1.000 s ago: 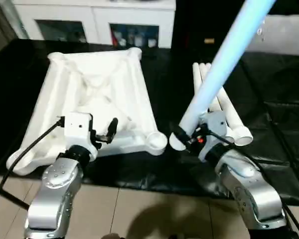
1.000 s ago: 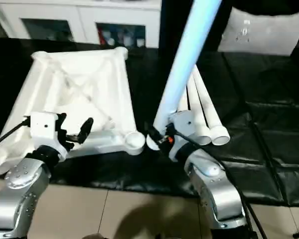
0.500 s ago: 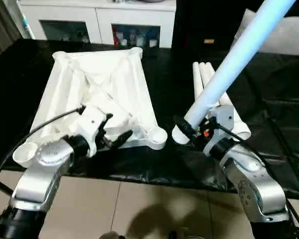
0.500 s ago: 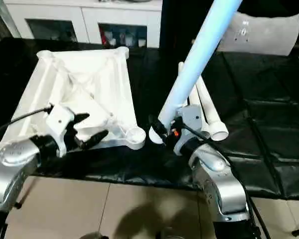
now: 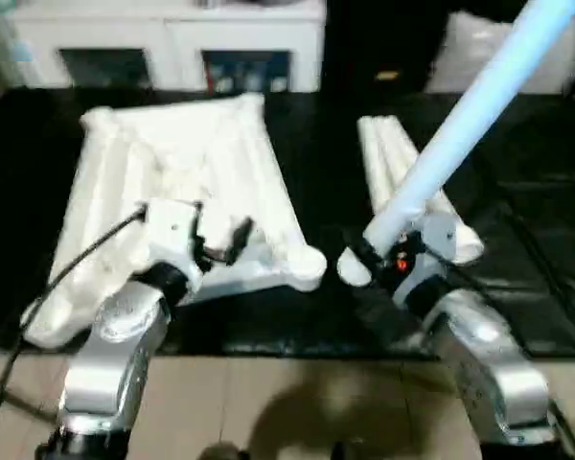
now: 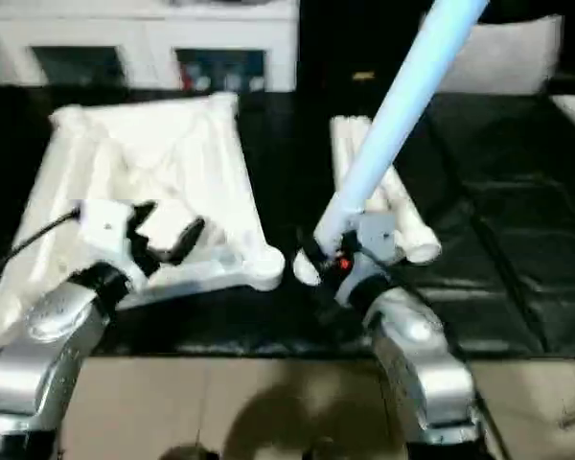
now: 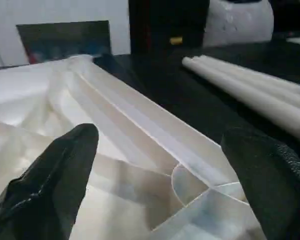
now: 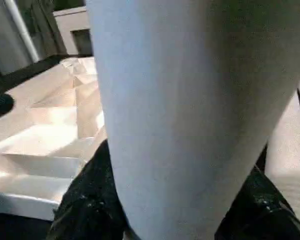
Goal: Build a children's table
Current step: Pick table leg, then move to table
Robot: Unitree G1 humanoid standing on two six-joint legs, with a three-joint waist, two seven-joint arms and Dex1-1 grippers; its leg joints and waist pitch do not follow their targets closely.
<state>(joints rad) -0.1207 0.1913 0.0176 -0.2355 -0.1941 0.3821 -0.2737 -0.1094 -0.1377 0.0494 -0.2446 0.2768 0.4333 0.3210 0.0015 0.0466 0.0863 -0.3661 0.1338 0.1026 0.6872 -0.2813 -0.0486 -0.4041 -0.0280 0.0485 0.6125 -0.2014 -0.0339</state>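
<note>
The white table top (image 5: pixel 177 182) lies upside down on the black-covered worktable (image 5: pixel 537 192), filling the left half of the head views, its ribbed underside facing up and a round corner socket (image 5: pixel 307 267) at its near right corner, just left of picture centre. Right of it, in the middle right of the frame, the spare white legs (image 5: pixel 402 172) lie side by side on the black cover, running away toward the top. One more leg (image 5: pixel 460 120) is raised, slanting from the centre up to the upper right corner; its lower end sits just right of the corner socket, apart from it. The right gripper (image 5: pixel 379 259) clasps this leg near its lower end, black fingers (image 8: pixel 85 210) pressed on both sides of the tube, the silver forearm rising from the lower right edge and bent inward. The left gripper (image 5: pixel 220 244) hovers over the near edge of the table top, its two black fingers (image 7: pixel 55 175) spread wide with nothing between them; the left forearm comes up from the lower left. White cabinets (image 5: pixel 172 38) stand along the top edge
</note>
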